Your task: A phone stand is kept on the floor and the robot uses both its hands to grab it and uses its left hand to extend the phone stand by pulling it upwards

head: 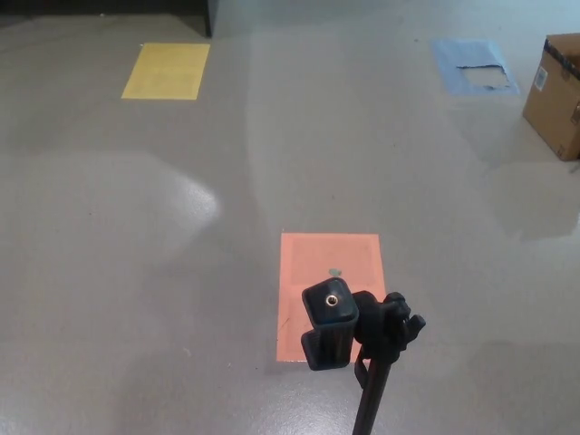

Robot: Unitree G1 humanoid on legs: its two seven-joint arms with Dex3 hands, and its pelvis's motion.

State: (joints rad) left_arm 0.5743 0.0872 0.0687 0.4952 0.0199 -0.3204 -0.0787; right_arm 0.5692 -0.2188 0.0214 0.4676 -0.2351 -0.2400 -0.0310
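A black phone stand rises from the bottom edge of the head view, seen from above. Its clamp head has a small brass threaded hole on top, and a knob sticks out on its right side. The thin black pole runs down out of the picture, so its base is hidden. The stand's head is over the lower part of an orange floor patch. Neither of my hands shows.
A yellow floor patch lies at the far left and a blue patch at the far right. A cardboard box stands at the right edge. A dark object's corner sits at the top.
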